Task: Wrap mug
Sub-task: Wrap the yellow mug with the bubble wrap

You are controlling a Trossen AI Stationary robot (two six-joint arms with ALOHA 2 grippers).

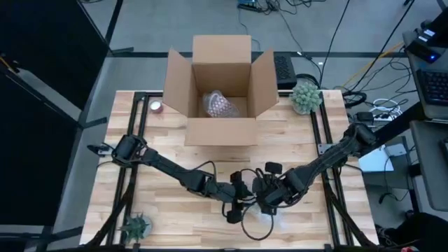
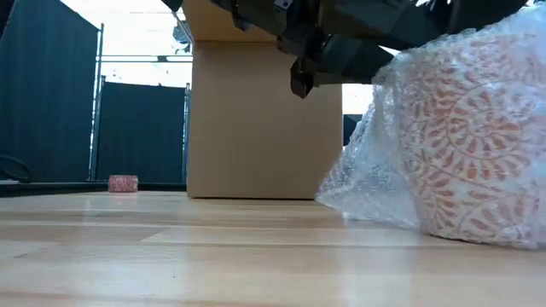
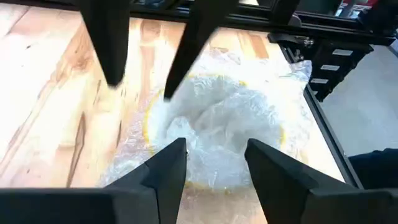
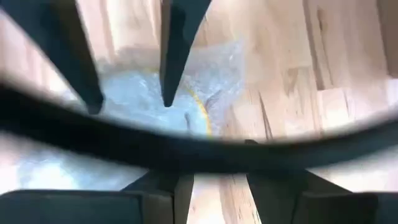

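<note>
- Mug (image 2: 465,145), patterned in orange and white, sits swathed in bubble wrap (image 2: 367,183) on the near part of the wooden tabletop (image 2: 171,256), about midway between left and right; in the left wrist view the wrap (image 3: 217,124) fills its mouth, with a yellow rim showing through; loose wrap trails off beside it
- Left pincer (image 3: 211,165) hovers just above the wrapped mug, fingers apart and gripping nothing; its arm reaches in from the left edge of the tabletop
- Right pincer (image 1: 269,203) meets it from the right, directly over the same bundle; its fingers stand apart in the right wrist view, holding nothing, with a dark cable (image 4: 199,149) crossing in front of them
- Small spiky green plant (image 1: 135,225) rests at the near left corner
- Cardboard box (image 1: 220,91) stands open at the far middle of the tabletop, flaps spread; a second bubble-wrapped item (image 1: 220,105) lies inside it
- Small pink-and-white roll (image 2: 124,182) sits just left of the box; a round pale green plant (image 1: 306,96) sits near the box's right flap, at the far right
</note>
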